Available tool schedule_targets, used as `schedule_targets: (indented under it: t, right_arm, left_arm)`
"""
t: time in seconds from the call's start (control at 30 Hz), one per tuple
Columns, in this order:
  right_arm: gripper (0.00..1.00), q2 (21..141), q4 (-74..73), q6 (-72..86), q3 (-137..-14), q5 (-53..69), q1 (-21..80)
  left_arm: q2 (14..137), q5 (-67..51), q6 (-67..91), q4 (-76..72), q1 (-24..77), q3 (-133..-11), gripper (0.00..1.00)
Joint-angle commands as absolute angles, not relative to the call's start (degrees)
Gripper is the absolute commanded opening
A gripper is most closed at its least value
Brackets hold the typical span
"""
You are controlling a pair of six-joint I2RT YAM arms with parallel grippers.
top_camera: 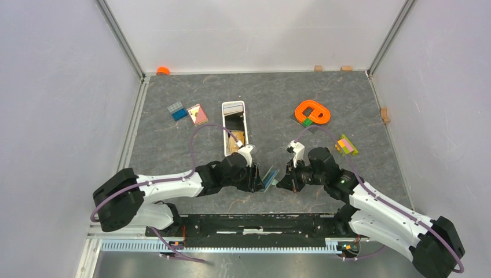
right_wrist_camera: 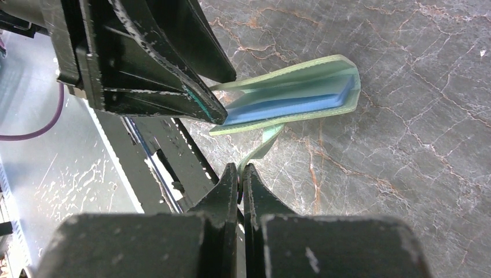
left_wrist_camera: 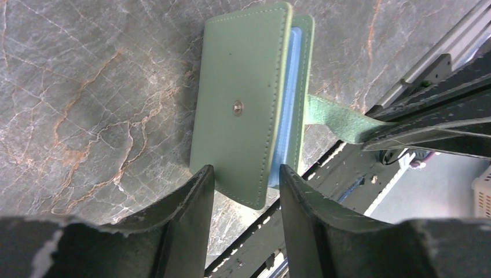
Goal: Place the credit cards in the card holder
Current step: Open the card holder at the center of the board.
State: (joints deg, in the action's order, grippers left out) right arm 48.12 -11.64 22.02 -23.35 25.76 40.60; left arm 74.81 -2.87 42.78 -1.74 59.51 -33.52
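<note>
One firm pinch only, right gripper (right_wrist_camera: 242,169) shut on strap (left_wrist_camera: 333,117); left gripper (left_wrist_camera: 246,171) half-open astride card holder (left_wrist_camera: 243,98), grip unclear, liable to slip.

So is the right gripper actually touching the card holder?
Touching. Right wrist view: the right gripper is shut on the card holder's green strap, pinched with no gap.
</note>
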Motion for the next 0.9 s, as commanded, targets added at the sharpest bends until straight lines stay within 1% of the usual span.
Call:
schedule_targets:
  t: [0.0, 0.13, 0.4, 0.53, 0.63, 0.87]
  right_arm:
    - [0.0, 47.5, -10.4, 21.0, -25.8, 26.9, 40.5]
    - [0.0, 47.5, -10.5, 20.8, -25.8, 26.8, 40.5]
    - [0.0, 47.2, -11.2, 20.5, -25.6, 26.6, 40.5]
    - [0.0, 47.2, -11.6, 20.3, -25.5, 26.2, 40.5]
    - [0.0, 47.5, -12.5, 20.1, -25.5, 24.8, 40.5]
    - [0.0, 48.5, -14.7, 20.2, -25.4, 20.3, 40.5]
  left_arm:
    - [75.9, -0.2, 40.1, -1.1, 60.5, -36.0, 0.5]
    - [76.0, 2.1, 39.9, -0.3, 60.9, -36.4, 0.46]
    - [75.2, 3.4, 40.2, -0.3, 61.0, -35.7, 0.45]
    - [75.1, 4.3, 40.2, -0.3, 61.0, -35.4, 0.42]
    - [74.9, 4.8, 40.2, -0.3, 61.0, -35.3, 0.36]
    - [74.0, 4.9, 39.9, -0.4, 61.0, -34.8, 0.15]
